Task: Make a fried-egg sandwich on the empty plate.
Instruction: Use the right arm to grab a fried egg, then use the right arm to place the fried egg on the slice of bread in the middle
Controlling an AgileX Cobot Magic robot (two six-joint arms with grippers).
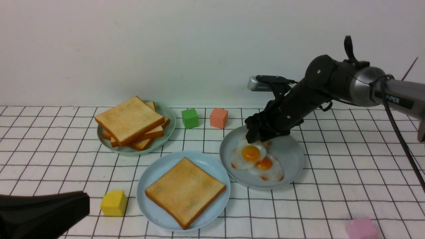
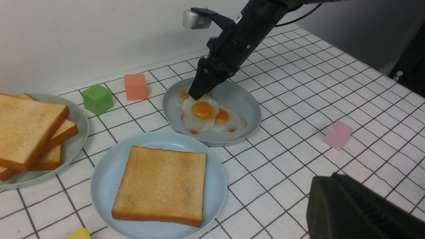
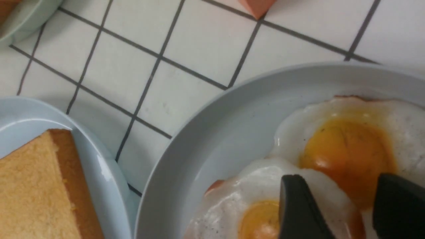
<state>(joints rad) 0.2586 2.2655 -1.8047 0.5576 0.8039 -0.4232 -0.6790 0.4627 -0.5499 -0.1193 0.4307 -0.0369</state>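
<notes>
Now hovers the right gripper [image 1: 256, 138] low over the grey-blue plate [image 1: 289, 156], fingers apart above the overlapping fried eggs [image 1: 249, 153] and clamped on nothing; cannot tell whether touching them. Holds the left gripper [image 1: 43, 212] raised at the near left, fingers together, gripping nothing. Has one toast slice [image 1: 185, 192] on the sky-blue plate [image 1: 156, 179], front and centre, just beside the egg plate, with no egg on it yet. Could go wrong several ways. With the eggs lying on one another, could lift two at once or drag the lower ones. With so thin an edge to pinch, could drop the egg on the table [image 1: 332, 199] between plates. Pressed down too hard, could shove the plate.
</notes>
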